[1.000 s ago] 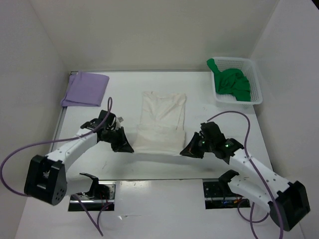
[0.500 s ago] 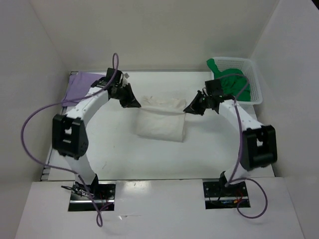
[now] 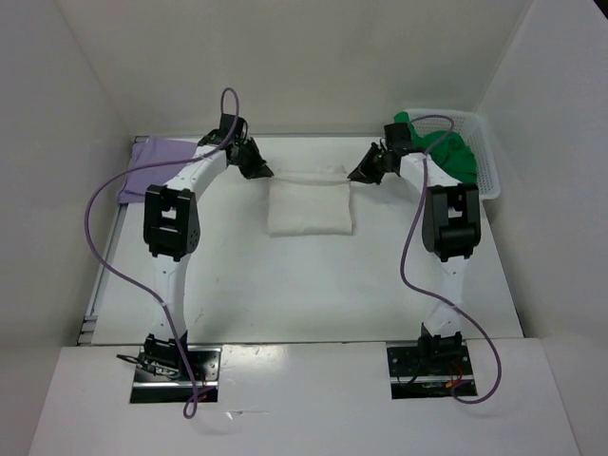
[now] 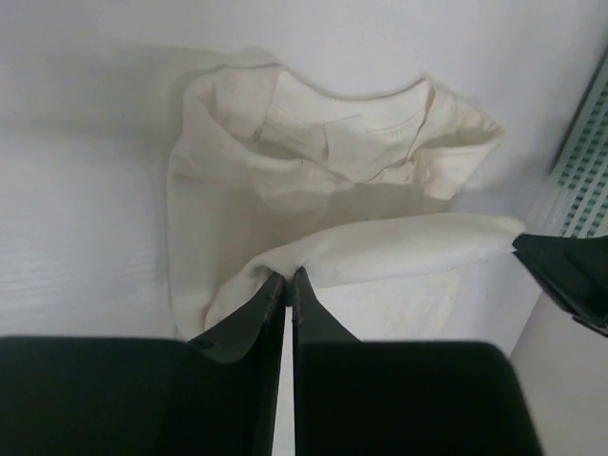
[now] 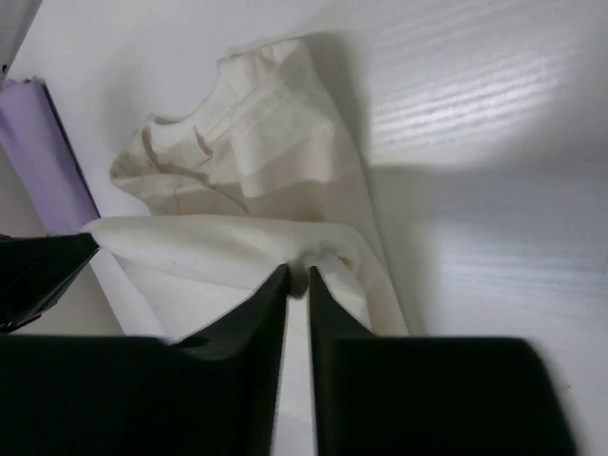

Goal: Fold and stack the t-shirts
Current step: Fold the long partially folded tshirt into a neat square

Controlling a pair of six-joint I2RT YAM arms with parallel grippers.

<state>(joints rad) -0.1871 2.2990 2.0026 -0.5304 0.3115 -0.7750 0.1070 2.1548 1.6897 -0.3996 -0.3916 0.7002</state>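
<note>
White tabletop (image 3: 237, 275) walled in white fills the overhead view, where the cream t-shirt (image 3: 309, 204) lies folded at upper centre, between the lavender t-shirt (image 3: 157, 171) at upper left and the green t-shirt (image 3: 454, 157) in the mesh basket (image 3: 491, 180) at upper right. The wrist views also show the grip: the left gripper (image 4: 288, 277) and right gripper (image 5: 297, 274), fingers pressed almost together, each pinch one end of the cream shirt's top fold stretched between them. Part of the cloth lies just beyond the fingertips, toward the top of each frame.
</note>
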